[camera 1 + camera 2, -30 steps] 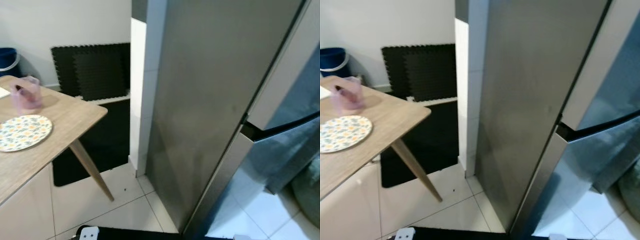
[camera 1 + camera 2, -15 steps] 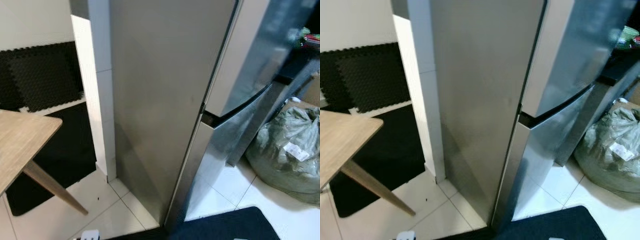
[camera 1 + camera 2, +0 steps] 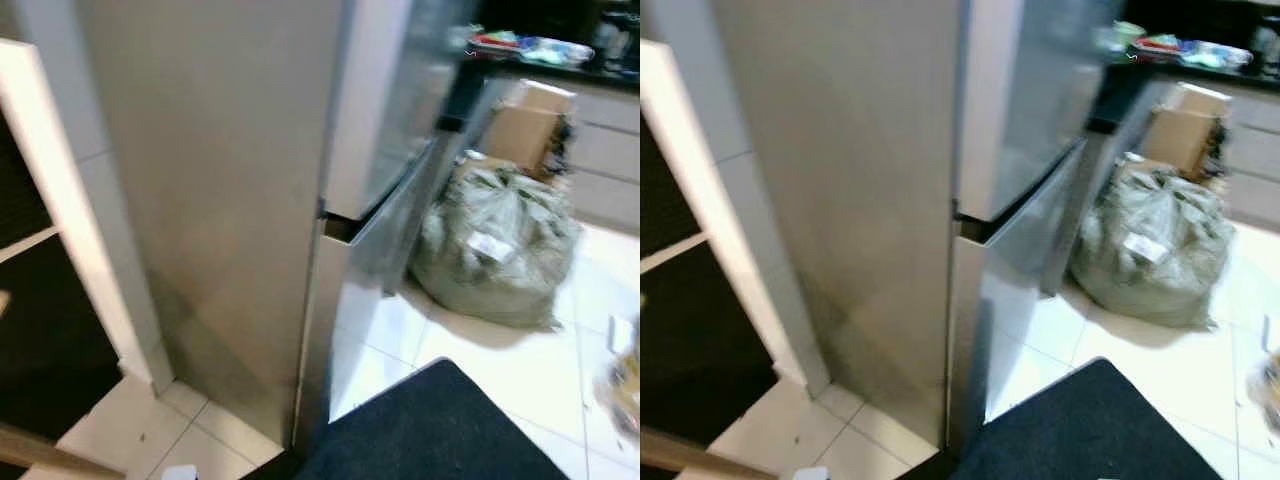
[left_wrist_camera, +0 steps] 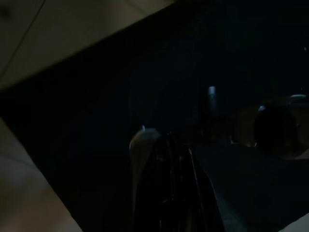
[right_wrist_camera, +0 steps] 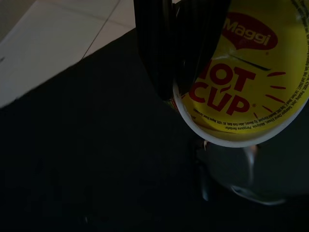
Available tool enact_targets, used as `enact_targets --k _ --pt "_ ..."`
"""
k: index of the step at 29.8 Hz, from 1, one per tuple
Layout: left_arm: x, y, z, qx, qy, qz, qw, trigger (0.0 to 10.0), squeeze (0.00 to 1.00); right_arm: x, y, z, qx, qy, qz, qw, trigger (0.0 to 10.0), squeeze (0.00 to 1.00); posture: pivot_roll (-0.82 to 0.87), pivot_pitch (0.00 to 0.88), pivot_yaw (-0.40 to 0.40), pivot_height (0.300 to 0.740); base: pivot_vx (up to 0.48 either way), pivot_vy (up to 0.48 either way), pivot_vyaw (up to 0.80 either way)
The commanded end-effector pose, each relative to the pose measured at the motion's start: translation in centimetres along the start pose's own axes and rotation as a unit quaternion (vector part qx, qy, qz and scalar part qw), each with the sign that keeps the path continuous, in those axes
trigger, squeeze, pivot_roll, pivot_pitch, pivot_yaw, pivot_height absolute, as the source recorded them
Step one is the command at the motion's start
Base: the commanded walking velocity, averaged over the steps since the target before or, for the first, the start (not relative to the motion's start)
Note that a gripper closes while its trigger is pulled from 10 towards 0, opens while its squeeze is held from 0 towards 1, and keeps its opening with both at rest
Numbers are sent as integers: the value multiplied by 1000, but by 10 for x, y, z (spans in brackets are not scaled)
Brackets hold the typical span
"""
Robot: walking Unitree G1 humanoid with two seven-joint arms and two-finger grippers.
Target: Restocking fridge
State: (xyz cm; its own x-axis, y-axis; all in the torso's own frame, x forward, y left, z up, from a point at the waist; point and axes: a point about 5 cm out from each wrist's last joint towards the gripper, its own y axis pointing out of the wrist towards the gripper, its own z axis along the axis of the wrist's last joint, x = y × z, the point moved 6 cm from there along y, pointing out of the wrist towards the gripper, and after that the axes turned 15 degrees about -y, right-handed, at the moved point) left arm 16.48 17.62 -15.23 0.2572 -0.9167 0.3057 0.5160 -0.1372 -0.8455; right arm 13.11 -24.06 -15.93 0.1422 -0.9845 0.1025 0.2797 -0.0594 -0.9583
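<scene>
- White tiled floor [image 3: 520,370] with a dark mat [image 3: 430,430] in the foreground.
- A white tiled wall column [image 3: 70,200] stands at the left, black foam panels [image 3: 40,340] beside it.
- A grey-green sack [image 3: 495,245] sits on the floor, a cardboard box [image 3: 530,120] behind it under a dark surface [image 3: 560,70].

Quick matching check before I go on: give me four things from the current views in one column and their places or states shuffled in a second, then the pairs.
1. Maggi Hot Cup
2. fridge
3. grey-green sack
4. cardboard box

A. on the white floor tiles, right of the fridge
B. doors shut
C. held in the right gripper
D. behind the sack, by the cabinets

Pairs: 1-C, 2-B, 3-A, 4-D
</scene>
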Motion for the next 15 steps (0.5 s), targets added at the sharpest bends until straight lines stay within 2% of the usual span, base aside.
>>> enact_targets --k 1,9,13,15 --pt "0 0 -1 -3 3 -1 1000 10000 0 2 0 1 1 2 -4 1000 10000 0 -12 0 -20 740 0 0 -788" --pt "1 0 2 -2 16 -6 1000 10000 0 6 -1 6 11 8 -11 1000 10000 0 -18 0 -16 740 0 0 -784" --pt "1 0 3 0 4 -7 1000 10000 0 8 -1 6 14 6 -14 1000 10000 0 -19 0 -15 740 0 0 0" --pt "1 0 3 -1 -1 -8 1000 10000 0 8 -1 6 15 3 -14 1000 10000 0 -19 0 -13 740 0 -441 0"
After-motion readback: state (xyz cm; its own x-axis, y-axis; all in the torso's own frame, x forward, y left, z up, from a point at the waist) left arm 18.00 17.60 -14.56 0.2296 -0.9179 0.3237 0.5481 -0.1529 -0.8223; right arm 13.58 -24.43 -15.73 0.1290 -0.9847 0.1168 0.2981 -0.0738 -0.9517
